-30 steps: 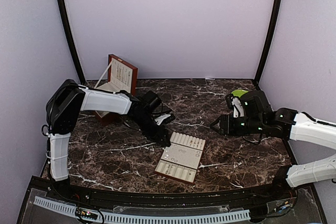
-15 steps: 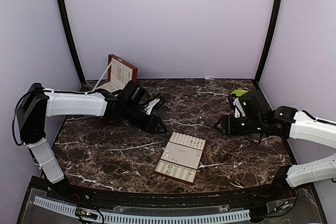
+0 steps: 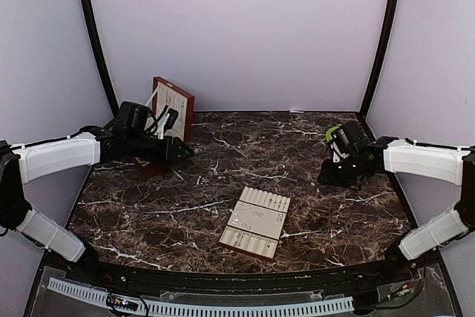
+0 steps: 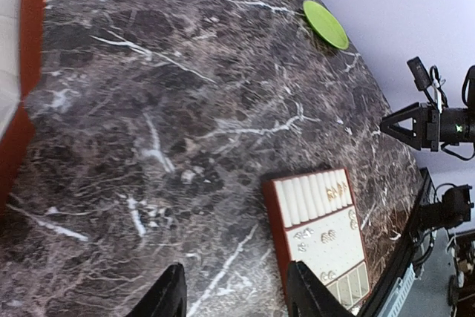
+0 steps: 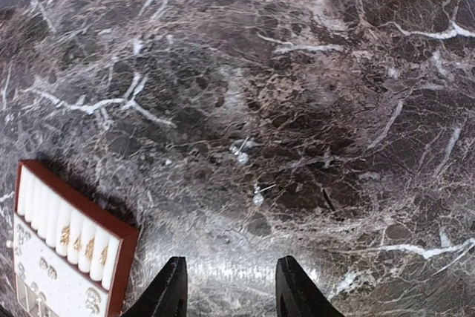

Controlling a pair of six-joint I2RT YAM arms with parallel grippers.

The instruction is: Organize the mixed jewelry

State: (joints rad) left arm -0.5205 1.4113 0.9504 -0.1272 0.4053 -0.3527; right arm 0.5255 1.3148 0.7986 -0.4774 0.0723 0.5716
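The task seems partly done. Some small pieces of the mixed jewelry already sit in the cream tray, at the lower left of the right wrist view. Two silvery studs lie loose on the table in the middle of that view, just above the right hand, whose fingers stand apart and empty. The left hand is open too and holds nothing. I judge that these two studs are what is left.

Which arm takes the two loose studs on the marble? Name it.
Right. The two studs lie on the marble just ahead of the open right gripper; the left gripper hangs far off by the wooden box.
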